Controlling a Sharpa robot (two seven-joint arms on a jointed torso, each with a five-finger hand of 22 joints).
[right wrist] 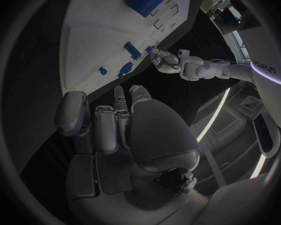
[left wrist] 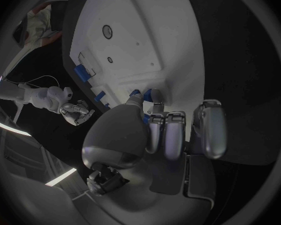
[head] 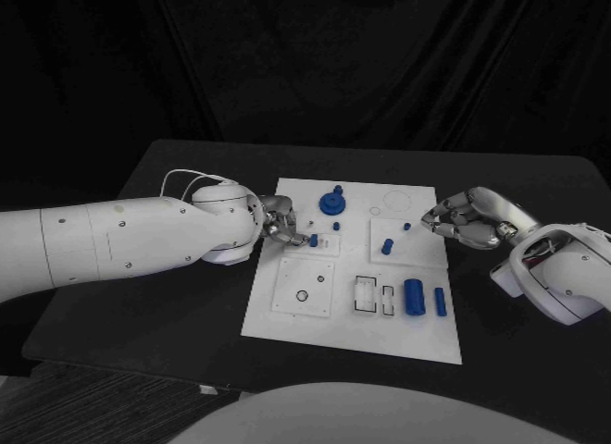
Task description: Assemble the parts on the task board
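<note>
White arms, dark screws; silver hands (head: 281, 225) (head: 466, 220); thin wrist cable.

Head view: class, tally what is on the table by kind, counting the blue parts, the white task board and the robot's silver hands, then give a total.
blue parts: 8
task board: 1
hands, left hand and right hand: 2
Total: 11
</note>
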